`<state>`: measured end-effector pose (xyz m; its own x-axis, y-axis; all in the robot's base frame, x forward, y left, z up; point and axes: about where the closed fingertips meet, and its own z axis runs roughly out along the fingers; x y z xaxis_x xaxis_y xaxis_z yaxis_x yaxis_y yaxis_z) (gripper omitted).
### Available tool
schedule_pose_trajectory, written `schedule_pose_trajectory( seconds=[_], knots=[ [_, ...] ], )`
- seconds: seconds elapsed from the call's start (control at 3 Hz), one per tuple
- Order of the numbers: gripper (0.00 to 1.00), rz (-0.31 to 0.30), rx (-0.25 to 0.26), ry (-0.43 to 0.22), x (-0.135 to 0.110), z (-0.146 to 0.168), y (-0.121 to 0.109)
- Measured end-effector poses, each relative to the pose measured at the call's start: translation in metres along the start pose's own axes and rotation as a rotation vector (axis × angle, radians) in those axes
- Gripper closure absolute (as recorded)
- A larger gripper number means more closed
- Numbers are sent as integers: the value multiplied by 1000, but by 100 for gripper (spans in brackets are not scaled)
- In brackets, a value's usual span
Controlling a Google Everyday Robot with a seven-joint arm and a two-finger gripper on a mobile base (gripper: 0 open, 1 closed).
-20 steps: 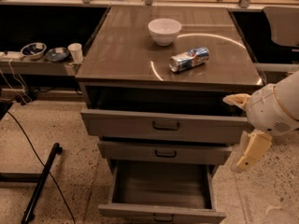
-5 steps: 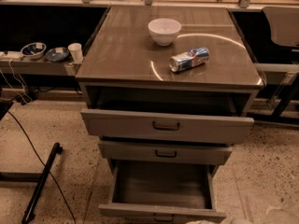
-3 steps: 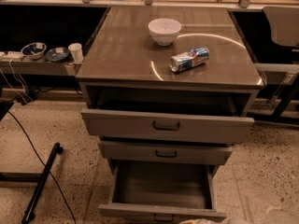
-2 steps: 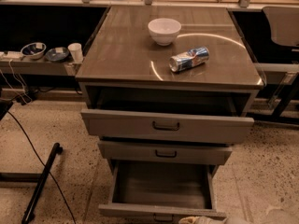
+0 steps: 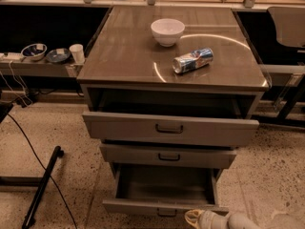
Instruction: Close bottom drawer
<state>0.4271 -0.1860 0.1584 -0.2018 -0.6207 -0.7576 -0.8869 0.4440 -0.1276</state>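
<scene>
The bottom drawer (image 5: 164,206) is pulled far out of the grey cabinet, its deep box empty, its flat front near the bottom edge of the camera view. Its small dark handle (image 5: 167,213) is only just in view. The middle drawer (image 5: 167,156) and the top drawer (image 5: 169,128) also stand partly open. My gripper (image 5: 193,217) comes in low from the bottom right, its pale tip right at the bottom drawer's front, just right of the handle. I cannot see whether it touches the front.
A white bowl (image 5: 167,31) and a can lying on its side (image 5: 192,60) sit on the cabinet top. A shelf at left holds bowls (image 5: 34,51) and a cup (image 5: 76,53). A black stand (image 5: 42,187) and cable lie on the floor at left.
My arm swung from the cabinet's right side down out of view, then the gripper crept in from the bottom edge, leftward toward the bottom drawer's front. The bottom drawer has moved a little way in; the other drawers have not moved.
</scene>
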Motion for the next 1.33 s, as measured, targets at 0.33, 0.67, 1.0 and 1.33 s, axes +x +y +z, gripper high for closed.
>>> schedule_pose_trajectory(
  seconds=[0.33, 0.67, 1.0, 1.33],
  knots=[
    [100, 17, 47, -13, 3, 11, -29],
    [100, 13, 52, -17, 2, 13, -31],
    [100, -24, 103, -55, -3, 36, -51],
    [100, -46, 120, -80, -10, 52, -66]
  ],
)
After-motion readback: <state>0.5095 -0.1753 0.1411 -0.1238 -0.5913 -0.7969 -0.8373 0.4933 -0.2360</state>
